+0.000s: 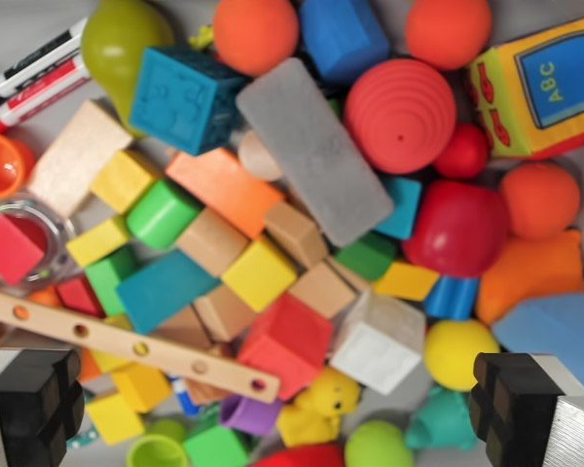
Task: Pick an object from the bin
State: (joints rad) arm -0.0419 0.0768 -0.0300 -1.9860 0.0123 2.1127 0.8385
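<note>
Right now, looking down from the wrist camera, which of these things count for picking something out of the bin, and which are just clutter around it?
Belongs to the job:
- gripper, jaws wide apart, nothing held
- red block and white block, lying between the fingers, likely candidates

Just lying about:
- grey block
- red ridged dome
- ABC cube
- wooden strip with holes
- markers

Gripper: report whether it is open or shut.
Open. The gripper shows its two fingers at opposite bottom corners, with toys visible between them and nothing clamped.
</note>
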